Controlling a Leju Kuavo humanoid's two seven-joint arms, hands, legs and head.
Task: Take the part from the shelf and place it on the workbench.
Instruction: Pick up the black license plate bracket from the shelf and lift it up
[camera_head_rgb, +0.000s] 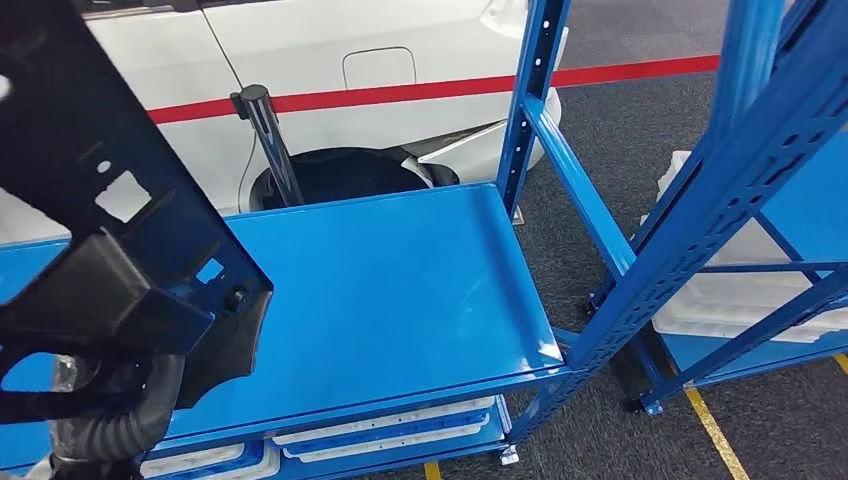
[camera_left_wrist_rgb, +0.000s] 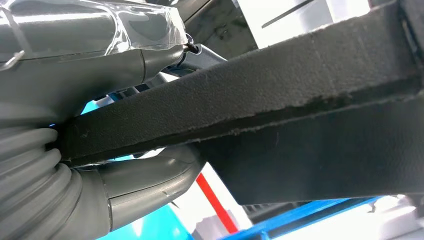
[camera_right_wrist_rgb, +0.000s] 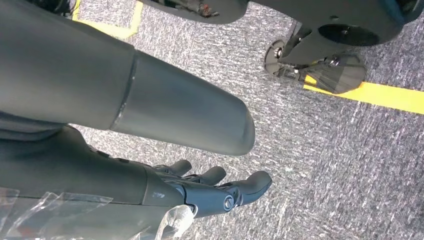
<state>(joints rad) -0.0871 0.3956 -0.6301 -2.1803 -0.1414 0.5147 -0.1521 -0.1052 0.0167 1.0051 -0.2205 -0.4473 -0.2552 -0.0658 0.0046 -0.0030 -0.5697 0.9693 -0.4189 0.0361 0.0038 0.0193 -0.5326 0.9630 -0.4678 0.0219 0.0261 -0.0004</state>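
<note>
Left hand (camera_left_wrist_rgb: 75, 165) grips the black part (camera_head_rgb: 120, 250) above the shelf (camera_head_rgb: 400, 290); right hand (camera_right_wrist_rgb: 200, 190) hangs empty, fingers apart. You're mid-carry; next, turn toward the workbench.

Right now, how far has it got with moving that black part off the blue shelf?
Done: the black part is off the blue shelf, raised above it. In hand: the left hand grips it, fingers around its edge; the right hand hangs open above the floor. Left: placing it on the workbench.
</note>
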